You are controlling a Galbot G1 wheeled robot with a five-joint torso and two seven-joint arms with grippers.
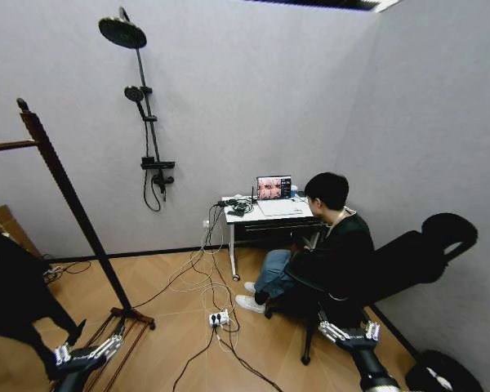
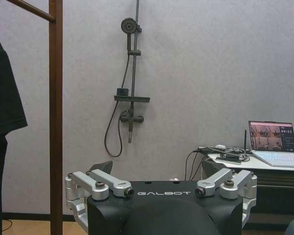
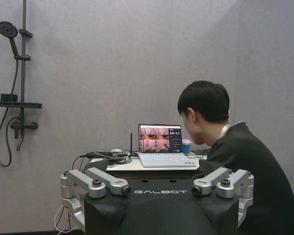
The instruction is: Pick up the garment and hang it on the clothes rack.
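Note:
The clothes rack [image 1: 69, 192] stands at the left, a dark red-brown post with a knob top, its rail [image 1: 8, 147] running off the left edge and its slatted base [image 1: 118, 327] on the floor. In the left wrist view the clothes rack [image 2: 55, 112] rises close ahead. A black garment [image 1: 12, 286] hangs low at the left edge beside the post, and its sleeve [image 2: 2, 98] shows left of the post; its top is cut off. My left gripper [image 1: 86, 353] [image 2: 157, 169] is open and empty, low beside the rack base. My right gripper [image 1: 349, 333] [image 3: 152, 169] is open and empty at the lower right.
A person sits on a black chair [image 1: 408, 261] at a white desk [image 1: 265, 216] holding a laptop [image 1: 275, 189]. Cables and a power strip [image 1: 219, 318] lie on the wooden floor. A shower fixture [image 1: 143, 106] is mounted on the back wall. A cardboard box [image 1: 4, 224] sits far left.

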